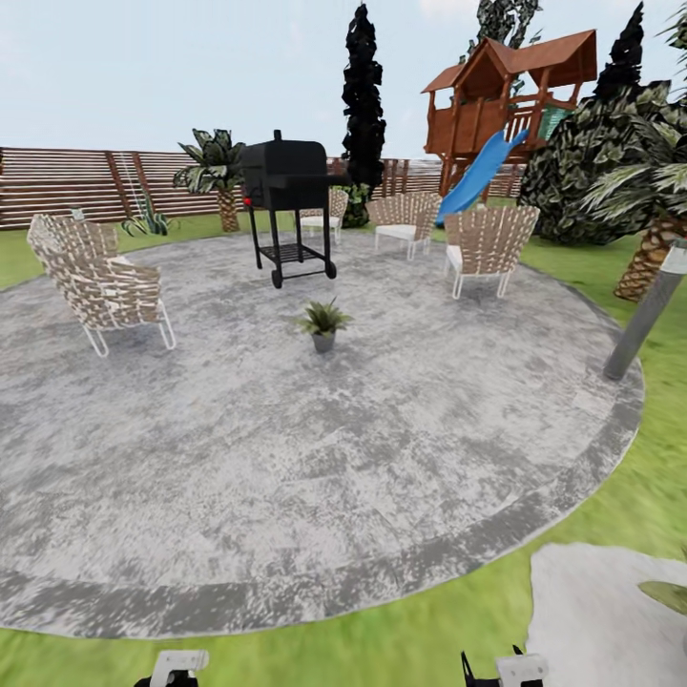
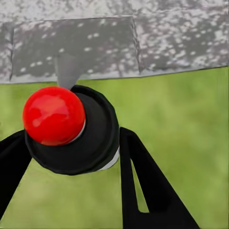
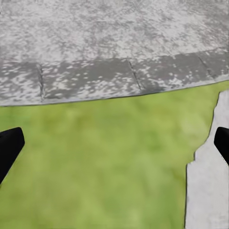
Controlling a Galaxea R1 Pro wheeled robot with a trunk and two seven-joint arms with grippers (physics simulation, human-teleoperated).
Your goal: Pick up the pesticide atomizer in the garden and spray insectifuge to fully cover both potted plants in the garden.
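Your left tool [image 2: 71, 157] is clamped on the pesticide atomizer [image 2: 71, 131], red top toward the camera, over lawn [image 2: 181, 124] at the patio [image 2: 143, 43] edge. Your right tool [image 3: 114, 143] hangs spread wide above grass beside a stepping stone [image 3: 210, 191]. From the head, one potted plant [image 1: 323, 322] stands mid-patio, before the grill [image 1: 286, 200].

Home back garden, simulator render — green lawn [image 1: 401, 649] around round grey paved patio [image 1: 286, 458]. Woven patio chairs [image 1: 100, 281] ring black barbecue grill [image 1: 286, 205]. Small potted plant [image 1: 322, 322] at patio centre. Brown slatted fence [image 1: 76, 181] behind; wooden playhouse [image 1: 506, 91] with blue slide [image 1: 477, 176] — palms [image 1: 218, 172], dark cypress [image 1: 363, 95], pale stepping stone [image 1: 601, 611].
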